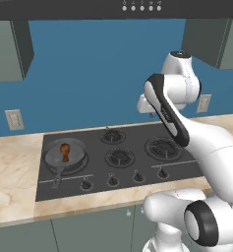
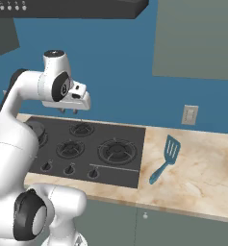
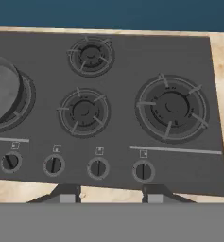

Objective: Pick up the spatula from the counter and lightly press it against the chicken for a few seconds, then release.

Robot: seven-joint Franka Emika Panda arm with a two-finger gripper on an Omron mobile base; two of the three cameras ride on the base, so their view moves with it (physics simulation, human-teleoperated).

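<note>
A teal spatula [image 2: 166,157] lies flat on the beige counter [image 2: 202,178] to the right of the stove, blade toward the wall. A brown chicken piece [image 1: 65,150] sits in a grey pan [image 1: 65,157] on the front left burner. My gripper [image 2: 69,111] hangs high above the cooktop's middle, far left of the spatula and right of the pan. In the hand view its fingertips [image 3: 67,194] stand apart over the stove's front edge with nothing between them, so it is open. The pan [image 3: 4,94] shows at that view's left edge.
The black cooktop [image 1: 137,165] has several burners and a row of knobs along its front. A range hood [image 1: 118,9] and grey wall cabinets [image 2: 197,38] hang overhead. Wall outlets [image 2: 189,115] sit on the blue backsplash.
</note>
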